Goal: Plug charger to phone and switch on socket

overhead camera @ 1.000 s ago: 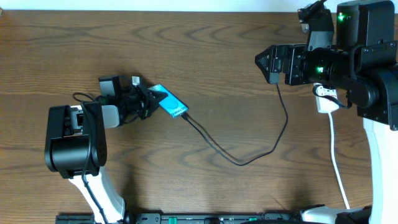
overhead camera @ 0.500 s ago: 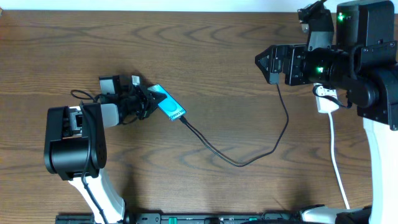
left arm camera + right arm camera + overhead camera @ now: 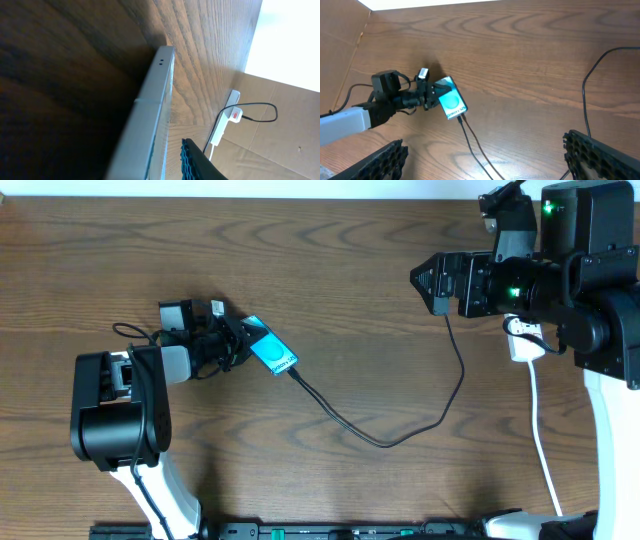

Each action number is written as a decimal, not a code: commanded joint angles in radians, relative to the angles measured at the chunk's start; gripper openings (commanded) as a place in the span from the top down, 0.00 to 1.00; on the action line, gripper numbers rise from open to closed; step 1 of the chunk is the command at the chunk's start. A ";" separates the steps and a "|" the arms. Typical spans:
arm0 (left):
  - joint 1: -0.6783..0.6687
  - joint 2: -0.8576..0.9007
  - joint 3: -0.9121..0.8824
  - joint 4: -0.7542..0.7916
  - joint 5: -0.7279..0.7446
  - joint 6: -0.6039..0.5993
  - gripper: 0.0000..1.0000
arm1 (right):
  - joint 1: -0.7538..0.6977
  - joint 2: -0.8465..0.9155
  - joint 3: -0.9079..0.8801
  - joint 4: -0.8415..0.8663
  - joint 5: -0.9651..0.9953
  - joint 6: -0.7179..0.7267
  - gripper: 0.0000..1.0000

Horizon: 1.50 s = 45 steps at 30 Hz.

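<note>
The charger (image 3: 386, 444) trailed across the table (image 3: 330, 260) from the socket (image 3: 522, 340) to the phone (image 3: 272, 348), left of centre, where its plug looked seated. A tug from the left gripper (image 3: 232, 340), stretched out level at the phone's far end, might unseat it. I couldn't tell whether its jaws gripped. The right gripper (image 3: 425, 283) hovered near the socket, jaws wide and empty.

overhead: straight down from high, whole brown wooden tabletop (image 3: 330, 270) | left wrist: low, very near pale edge of teal-screened rectangular smartphone (image 3: 150, 100), facing white plastic power strip (image 3: 218, 131) | right wrist: raised, facing tabletop's left edge | shared: smartphone, all three
</note>
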<state>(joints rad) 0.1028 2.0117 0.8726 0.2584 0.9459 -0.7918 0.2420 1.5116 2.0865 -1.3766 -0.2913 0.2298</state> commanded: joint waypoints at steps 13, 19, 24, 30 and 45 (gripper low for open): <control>0.003 0.022 -0.016 -0.092 -0.094 0.000 0.55 | -0.005 -0.002 0.015 -0.004 0.005 0.000 0.01; 0.003 0.022 -0.016 -0.147 -0.094 0.000 0.33 | -0.005 -0.002 0.015 -0.004 0.005 0.000 0.01; 0.003 0.021 -0.016 -0.177 -0.093 0.000 0.25 | -0.005 -0.002 0.015 -0.005 0.005 0.000 0.01; 0.003 0.021 -0.016 -0.231 -0.094 -0.001 0.23 | -0.005 -0.002 0.015 -0.004 0.005 0.000 0.01; 0.003 0.021 -0.016 -0.351 -0.177 0.000 0.16 | -0.005 -0.002 0.015 -0.005 0.005 -0.003 0.01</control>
<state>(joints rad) 0.1032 1.9560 0.9230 -0.0288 1.0206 -0.7887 0.2420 1.5116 2.0865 -1.3785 -0.2913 0.2298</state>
